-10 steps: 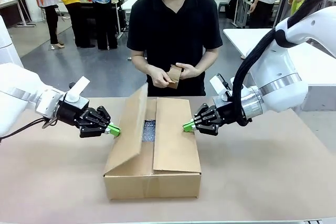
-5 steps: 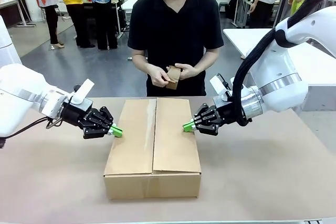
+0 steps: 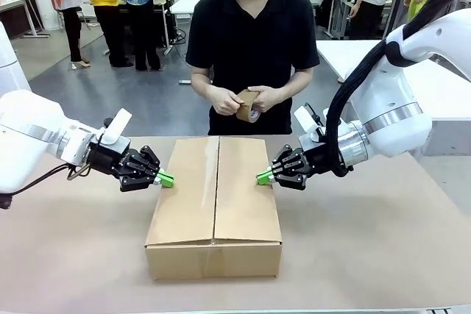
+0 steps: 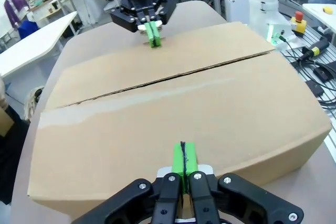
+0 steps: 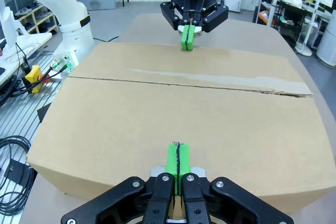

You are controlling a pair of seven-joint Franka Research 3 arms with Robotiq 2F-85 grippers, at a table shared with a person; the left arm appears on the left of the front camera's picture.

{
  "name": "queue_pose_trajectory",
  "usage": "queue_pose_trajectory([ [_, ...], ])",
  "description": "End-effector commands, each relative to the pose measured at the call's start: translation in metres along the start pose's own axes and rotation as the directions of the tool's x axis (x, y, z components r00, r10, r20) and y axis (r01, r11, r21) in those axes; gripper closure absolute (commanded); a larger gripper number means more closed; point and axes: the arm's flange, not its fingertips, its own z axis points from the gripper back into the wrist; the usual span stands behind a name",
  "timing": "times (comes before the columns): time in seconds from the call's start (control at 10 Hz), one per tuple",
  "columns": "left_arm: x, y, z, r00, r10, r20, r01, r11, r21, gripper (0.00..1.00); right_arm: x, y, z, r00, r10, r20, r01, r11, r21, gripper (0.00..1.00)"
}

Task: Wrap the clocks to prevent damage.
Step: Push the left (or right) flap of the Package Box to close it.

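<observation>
A cardboard box (image 3: 215,196) sits mid-table with both top flaps lying flat, their seam running front to back. My left gripper (image 3: 166,179) is shut, its green tips at the left flap's outer edge. At the right flap's outer edge my right gripper (image 3: 263,176) is shut too, holding nothing. In the left wrist view my shut left gripper (image 4: 183,156) rests at the box (image 4: 173,103) top, facing the right gripper (image 4: 152,34) across it. The right wrist view mirrors this: right gripper (image 5: 178,161), box (image 5: 184,103), left gripper (image 5: 187,39). The clocks are hidden.
A person stands at the far side, both hands on a brown tape roll (image 3: 246,106) held above the table edge. The brown tabletop (image 3: 368,240) spreads around the box. A white table (image 3: 434,86) stands back right; other people stand far behind.
The left flap, raised a second ago, now lies flat on the box. My left gripper has shifted slightly right along with it. The right gripper has stayed put.
</observation>
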Motion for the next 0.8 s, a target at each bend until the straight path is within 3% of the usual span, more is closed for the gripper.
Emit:
queue_pose_trajectory([
  [0.0,-0.0021,0.0014,-0.0049,1.0,0.012,-0.005,-0.012,0.998,0.069,1.0,-0.0043,0.0018,-0.0029,1.0,-0.016,0.005,0.016,1.0,-0.009,0.99],
  [0.1,0.0,0.0,0.0,1.0,0.0,0.0,0.0,1.0,0.0,1.0,-0.0043,0.0018,-0.0029,1.0,-0.016,0.005,0.016,1.0,-0.009,0.99],
  [0.7,0.0,0.0,0.0,1.0,0.0,0.0,0.0,1.0,0.0,1.0,-0.0043,0.0018,-0.0029,1.0,-0.016,0.005,0.016,1.0,-0.009,0.99],
])
